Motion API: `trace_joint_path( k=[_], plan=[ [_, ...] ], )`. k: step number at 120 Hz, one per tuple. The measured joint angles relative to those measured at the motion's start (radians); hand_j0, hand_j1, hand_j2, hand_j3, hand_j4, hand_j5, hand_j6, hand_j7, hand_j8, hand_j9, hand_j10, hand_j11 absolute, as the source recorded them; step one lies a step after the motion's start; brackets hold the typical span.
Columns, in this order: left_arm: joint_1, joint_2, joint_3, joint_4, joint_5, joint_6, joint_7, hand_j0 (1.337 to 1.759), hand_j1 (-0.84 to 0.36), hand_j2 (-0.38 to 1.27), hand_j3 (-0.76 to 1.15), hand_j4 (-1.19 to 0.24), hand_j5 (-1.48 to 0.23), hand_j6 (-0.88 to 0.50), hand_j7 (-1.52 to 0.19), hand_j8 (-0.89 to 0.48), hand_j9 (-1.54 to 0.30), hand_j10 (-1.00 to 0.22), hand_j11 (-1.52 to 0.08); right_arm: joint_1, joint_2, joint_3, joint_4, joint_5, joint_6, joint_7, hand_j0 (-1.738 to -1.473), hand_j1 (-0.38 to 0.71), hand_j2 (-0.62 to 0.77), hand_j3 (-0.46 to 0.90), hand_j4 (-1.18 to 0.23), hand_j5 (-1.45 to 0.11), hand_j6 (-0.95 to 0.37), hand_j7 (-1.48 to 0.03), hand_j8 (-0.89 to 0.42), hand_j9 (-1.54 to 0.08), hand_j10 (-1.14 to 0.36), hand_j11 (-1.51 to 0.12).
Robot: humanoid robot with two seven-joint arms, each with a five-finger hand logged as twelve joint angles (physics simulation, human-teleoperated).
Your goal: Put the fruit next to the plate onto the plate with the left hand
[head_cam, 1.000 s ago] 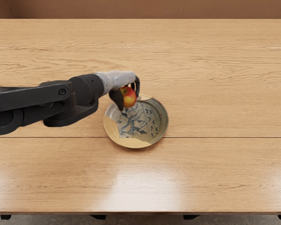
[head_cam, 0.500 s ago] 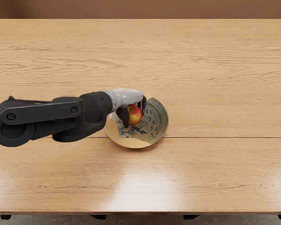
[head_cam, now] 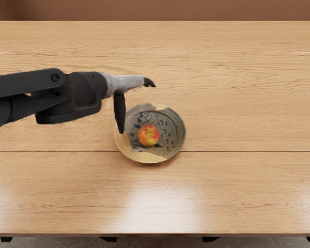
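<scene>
A red and yellow apple lies in the middle of the patterned plate, which has a yellow rim and a blue-grey design. My left hand hovers up and to the left of the plate, fingers spread and holding nothing. One dark finger hangs down over the plate's left rim; another points right above the plate's far edge. The hand is apart from the apple. The dark left arm comes in from the picture's left edge.
The wooden table stretches around the plate on all sides. Its front edge runs along the bottom of the view, and a brown wall lies behind its far edge.
The left hand let go of the apple, which now lies on the plate. The hand opened and pulled back up and to the left.
</scene>
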State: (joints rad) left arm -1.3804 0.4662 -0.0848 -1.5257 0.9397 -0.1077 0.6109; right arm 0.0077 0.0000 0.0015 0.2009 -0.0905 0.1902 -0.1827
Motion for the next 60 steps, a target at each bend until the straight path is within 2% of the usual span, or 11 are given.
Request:
trace_joint_path(
  k=[24,34,39,48,60],
  plan=[
    [0.035,0.259,-0.248,-0.01,-0.351,-0.354,0.0,1.658,0.31,0.02,0.0,-0.04,-0.07,-0.03,-0.06,-0.03,-0.06,-0.05,-0.06,0.0,0.0,0.0,0.0,0.0,0.0,0.0,-1.658,-0.33,0.0,0.0,-0.01,-0.02,-0.01,-0.02,-0.01,-0.02,-0.01,-0.02],
    [0.205,0.286,-0.408,-0.015,-0.5,-0.436,0.0,1.658,0.32,0.02,0.0,-0.03,-0.04,-0.02,-0.04,-0.02,-0.04,-0.03,-0.04,0.0,0.0,0.0,0.0,0.0,0.0,0.0,-1.658,-0.33,0.0,0.0,-0.01,-0.02,-0.01,-0.02,-0.01,-0.02,-0.01,-0.02],
    [0.325,0.36,-0.503,-0.015,-0.585,-0.458,0.0,1.658,0.33,0.01,0.0,-0.02,-0.04,-0.02,-0.04,-0.02,-0.03,-0.03,-0.03,0.0,0.0,0.0,0.0,0.0,0.0,0.0,-1.658,-0.33,0.0,0.0,-0.02,-0.02,-0.02,-0.02,-0.02,-0.02,-0.02,-0.02],
    [0.412,0.458,-0.606,-0.016,-0.715,-0.482,0.0,1.658,0.33,0.01,0.0,-0.02,-0.03,-0.01,-0.02,-0.01,-0.02,-0.02,-0.02,0.0,0.0,0.0,0.0,0.0,0.0,0.0,-1.658,-0.33,0.0,0.0,-0.01,-0.02,-0.01,-0.02,-0.01,-0.02,-0.01,-0.02],
    [0.461,0.525,-0.665,-0.017,-0.808,-0.495,0.0,1.658,0.34,0.01,0.0,-0.01,-0.02,-0.01,-0.02,-0.01,-0.02,-0.01,-0.02,0.0,0.0,0.0,0.0,0.0,0.0,0.0,-1.658,-0.33,0.0,0.0,-0.01,-0.02,-0.01,-0.02,-0.01,-0.02,-0.01,-0.02]
  ],
)
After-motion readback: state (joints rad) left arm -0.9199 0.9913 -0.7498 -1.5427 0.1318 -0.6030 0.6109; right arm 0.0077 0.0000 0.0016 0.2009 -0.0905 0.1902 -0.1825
